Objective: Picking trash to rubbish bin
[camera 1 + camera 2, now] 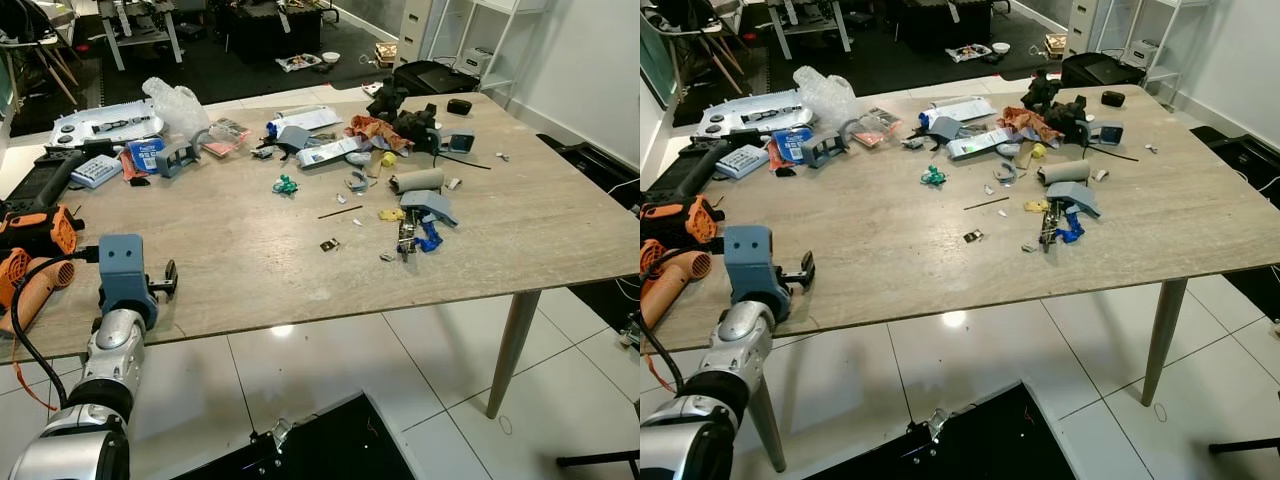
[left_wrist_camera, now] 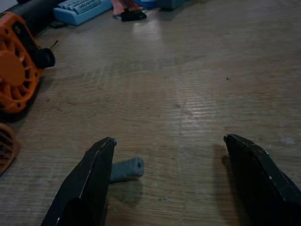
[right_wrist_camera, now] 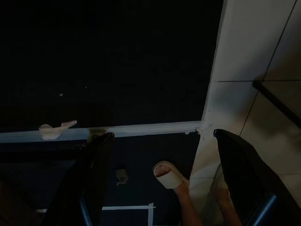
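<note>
left gripper [image 2: 169,146], two fingers apart, over one table [image 1: 250,250].

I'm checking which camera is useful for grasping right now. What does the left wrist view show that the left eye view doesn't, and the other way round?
Left wrist view alone: the open left hand seen along its black fingers, and a small grey peg lying on the wood beside one finger.

Left eye view alone: the scattered trash further along the table, such as the cardboard tube, the green scrap and the clear plastic bag.

Both: the wooden table, the orange tool and the light blue keypad.
</note>
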Controlling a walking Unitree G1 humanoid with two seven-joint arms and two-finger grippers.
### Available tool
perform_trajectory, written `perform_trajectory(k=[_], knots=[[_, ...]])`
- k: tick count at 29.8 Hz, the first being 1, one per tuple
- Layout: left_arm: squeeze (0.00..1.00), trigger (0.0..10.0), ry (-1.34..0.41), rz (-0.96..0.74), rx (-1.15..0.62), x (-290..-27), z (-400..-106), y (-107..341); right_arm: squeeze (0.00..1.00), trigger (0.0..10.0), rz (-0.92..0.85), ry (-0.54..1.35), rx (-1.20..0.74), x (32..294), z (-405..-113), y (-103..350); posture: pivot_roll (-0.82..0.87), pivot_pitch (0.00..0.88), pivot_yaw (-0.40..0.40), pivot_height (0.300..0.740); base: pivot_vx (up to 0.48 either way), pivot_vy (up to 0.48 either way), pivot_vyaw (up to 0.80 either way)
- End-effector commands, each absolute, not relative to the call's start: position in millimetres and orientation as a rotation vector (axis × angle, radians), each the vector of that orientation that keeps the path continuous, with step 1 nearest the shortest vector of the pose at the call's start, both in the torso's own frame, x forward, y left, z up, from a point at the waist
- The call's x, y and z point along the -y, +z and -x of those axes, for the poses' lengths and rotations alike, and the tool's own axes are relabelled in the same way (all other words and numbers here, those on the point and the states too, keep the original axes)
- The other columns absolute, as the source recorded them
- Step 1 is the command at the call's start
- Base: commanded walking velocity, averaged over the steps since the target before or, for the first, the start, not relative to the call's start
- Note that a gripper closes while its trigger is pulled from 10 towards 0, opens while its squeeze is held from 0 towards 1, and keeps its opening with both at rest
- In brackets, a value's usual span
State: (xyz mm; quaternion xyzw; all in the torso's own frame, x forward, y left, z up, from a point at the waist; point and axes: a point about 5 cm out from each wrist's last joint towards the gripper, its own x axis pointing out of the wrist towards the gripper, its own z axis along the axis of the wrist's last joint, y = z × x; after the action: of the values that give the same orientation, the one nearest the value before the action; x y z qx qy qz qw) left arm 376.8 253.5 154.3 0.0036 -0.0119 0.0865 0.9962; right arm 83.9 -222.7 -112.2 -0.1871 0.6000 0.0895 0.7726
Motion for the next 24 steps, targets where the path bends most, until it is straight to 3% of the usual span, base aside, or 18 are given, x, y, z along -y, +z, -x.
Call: perform_trajectory(k=[1, 20, 21, 22, 23, 24], knots=[[0.0, 10.0, 0.21, 0.014, -0.021, -258, -375, 147, 0.0, 10.0, 0.394, 0.218, -1.349, 218, -67, -116, -0.25, 0.26, 0.059, 0.74, 0.0, 0.0, 0.0], [0.0, 10.0, 0.253, 0.099, -0.008, -261, -375, 150, 0.0, 10.0, 0.392, 0.211, -1.354, 219, -64, -117, -0.25, 0.263, 0.061, 0.74, 0.0, 0.0, 0.0], [0.0, 3.3, 0.246, 0.079, -0.028, -260, -375, 147, 0.0, 10.0, 0.391, 0.211, -1.355, 219, -64, -117, -0.25, 0.263, 0.061, 0.74, 0.0, 0.0, 0.0], [0.0, 3.3, 0.246, 0.079, -0.028, -260, -375, 147, 0.0, 10.0, 0.391, 0.211, -1.355, 219, -64, -117, -0.25, 0.263, 0.061, 0.74, 0.0, 0.0, 0.0], [0.0, 0.0, 0.238, 0.056, -0.048, -258, -374, 143, 0.0, 10.0, 0.39, 0.21, -1.355, 219, -63, -117, -0.25, 0.264, 0.064, 0.74, 0.0, 0.0, 0.0], [0.0, 0.0, 0.227, 0.037, -0.064, -256, -374, 140, 0.0, 10.0, 0.389, 0.209, -1.355, 219, -63, -117, -0.25, 0.264, 0.064, 0.74, 0.0, 0.0, 0.0]])
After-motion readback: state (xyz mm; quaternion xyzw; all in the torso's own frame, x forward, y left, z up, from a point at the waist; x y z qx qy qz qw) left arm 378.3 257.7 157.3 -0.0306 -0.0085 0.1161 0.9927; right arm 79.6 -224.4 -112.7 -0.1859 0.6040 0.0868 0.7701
